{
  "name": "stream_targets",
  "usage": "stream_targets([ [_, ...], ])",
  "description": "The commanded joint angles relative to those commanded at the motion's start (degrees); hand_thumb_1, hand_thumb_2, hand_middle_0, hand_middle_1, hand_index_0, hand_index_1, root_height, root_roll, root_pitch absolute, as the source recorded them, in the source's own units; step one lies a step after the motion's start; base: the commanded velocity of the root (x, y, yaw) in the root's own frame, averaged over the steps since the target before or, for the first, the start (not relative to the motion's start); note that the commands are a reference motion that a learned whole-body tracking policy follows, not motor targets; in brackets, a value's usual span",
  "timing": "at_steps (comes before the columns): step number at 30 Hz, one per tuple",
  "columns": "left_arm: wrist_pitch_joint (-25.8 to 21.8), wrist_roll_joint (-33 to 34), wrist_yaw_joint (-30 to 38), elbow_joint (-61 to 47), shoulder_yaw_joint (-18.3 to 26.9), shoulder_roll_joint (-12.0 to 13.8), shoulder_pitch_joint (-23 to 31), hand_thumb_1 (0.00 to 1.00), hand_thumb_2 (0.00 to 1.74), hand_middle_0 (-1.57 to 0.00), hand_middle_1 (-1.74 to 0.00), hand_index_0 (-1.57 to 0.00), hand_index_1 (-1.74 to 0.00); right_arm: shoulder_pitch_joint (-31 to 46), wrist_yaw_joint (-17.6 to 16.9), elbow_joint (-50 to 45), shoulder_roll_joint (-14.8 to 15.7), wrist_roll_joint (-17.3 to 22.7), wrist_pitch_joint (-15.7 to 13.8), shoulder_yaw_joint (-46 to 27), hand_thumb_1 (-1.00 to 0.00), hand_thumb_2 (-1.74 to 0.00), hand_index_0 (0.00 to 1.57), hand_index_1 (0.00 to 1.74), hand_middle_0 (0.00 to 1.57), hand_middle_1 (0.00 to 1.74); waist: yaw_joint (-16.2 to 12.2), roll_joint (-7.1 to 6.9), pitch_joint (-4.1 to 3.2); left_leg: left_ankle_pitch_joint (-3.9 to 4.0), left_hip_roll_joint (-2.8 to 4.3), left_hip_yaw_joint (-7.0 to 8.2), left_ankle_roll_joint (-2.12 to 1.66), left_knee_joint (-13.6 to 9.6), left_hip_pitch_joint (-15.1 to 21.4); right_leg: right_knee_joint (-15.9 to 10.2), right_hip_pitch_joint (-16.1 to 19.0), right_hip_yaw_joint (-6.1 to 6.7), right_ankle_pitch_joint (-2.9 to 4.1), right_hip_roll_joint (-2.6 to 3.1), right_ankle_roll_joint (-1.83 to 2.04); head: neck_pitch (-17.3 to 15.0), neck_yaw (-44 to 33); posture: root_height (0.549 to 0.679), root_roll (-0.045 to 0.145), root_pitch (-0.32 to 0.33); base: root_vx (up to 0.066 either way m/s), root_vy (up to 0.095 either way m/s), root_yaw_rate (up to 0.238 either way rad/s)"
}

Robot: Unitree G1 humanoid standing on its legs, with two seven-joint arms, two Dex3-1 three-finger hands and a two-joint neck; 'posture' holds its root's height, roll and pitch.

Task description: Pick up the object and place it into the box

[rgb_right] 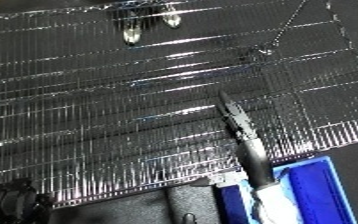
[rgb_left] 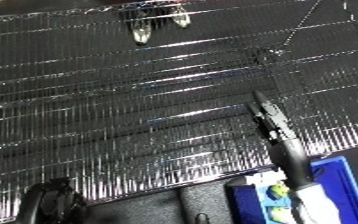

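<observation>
My right hand (rgb_left: 278, 135) reaches out over a dark, shiny ribbed surface (rgb_left: 113, 110), seen edge-on with its fingers straight and nothing in them. Its white forearm (rgb_left: 315, 206) crosses above the blue bin (rgb_right: 322, 186) at the lower right. Something small and yellow-green (rgb_left: 278, 192) lies in the bin beside the forearm. At the lower left a dark rounded shape (rgb_left: 55, 200) looks like my left hand, though its outline is too dark to read. Two small pale shiny shapes (rgb_left: 141, 34) sit near the far edge; I cannot tell what they are.
The ribbed surface fills nearly the whole view and ends in a near edge (rgb_left: 158, 187) just ahead of the bin. A dark grey panel (rgb_left: 193, 205) sits at the bottom centre, between the bin and my left hand.
</observation>
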Motion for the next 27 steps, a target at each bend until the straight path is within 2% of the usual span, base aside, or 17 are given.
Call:
stream_targets([
  [8, 0.1, 0.5, -0.8, -0.3, 0.8, 0.4, 1.1, 1.0, 1.74, -1.57, -1.74, -1.57, -1.74, 1.0, -0.8, 0.8, 0.6, -0.2, -0.9, 0.6, 0.0, 0.0, 0.0, 0.0, 0.0, 0.0, 1.5, -0.55, 0.02, 0.26, -0.05, -0.51, 0.05, 0.0, -0.3, 0.9, -0.1, -0.89, -0.32, -0.98, 0.65, 0.2, -3.8, 0.659, 0.036, -0.077, 0.003, -0.002, 0.113],
  [13, 0.5, 0.8, -1.1, -0.7, 1.3, 0.6, 1.9, 1.0, 1.74, -1.57, -1.74, -1.57, -1.74, 1.9, -1.7, 1.1, 0.9, -0.7, -1.3, 0.9, 0.0, 0.0, 0.0, 0.0, 0.0, 0.0, 2.1, -0.79, -0.15, 0.26, 0.01, -0.62, 0.11, -0.4, 0.4, 1.3, 0.4, -1.37, -0.69, -1.47, 0.93, -0.1, -4.6, 0.658, 0.036, -0.082, 0.035, 0.005, 0.092],
  [19, 0.6, 1.1, -1.7, -0.8, 1.9, 0.8, 2.9, 1.0, 1.74, -1.57, -1.74, -1.57, -1.74, 2.7, -2.9, 1.2, 1.3, -0.8, -1.6, 1.1, 0.0, 0.0, 0.0, 0.0, 0.0, 0.0, 2.4, -0.96, -0.4, 0.24, 0.05, -0.65, 0.19, -0.5, 0.9, 1.7, 0.6, -1.56, -0.85, -1.78, 1.16, -1.0, -4.2, 0.658, 0.035, -0.087, 0.047, 0.005, 0.045],
  [27, 0.8, 0.9, -2.4, -1.3, 2.5, 1.1, 4.5, 1.0, 1.74, -1.57, -1.74, -1.57, -1.74, 3.9, -5.0, 1.6, 1.9, -1.5, -1.9, 1.1, 0.0, 0.0, 0.0, 0.0, 0.0, 0.0, 2.4, -0.86, -0.44, -0.19, -0.04, -0.57, 0.36, -0.3, 1.2, 2.0, 0.6, -1.39, -0.99, -2.17, 1.39, -1.6, -3.5, 0.657, 0.037, -0.091, 0.031, 0.01, -0.002],
])
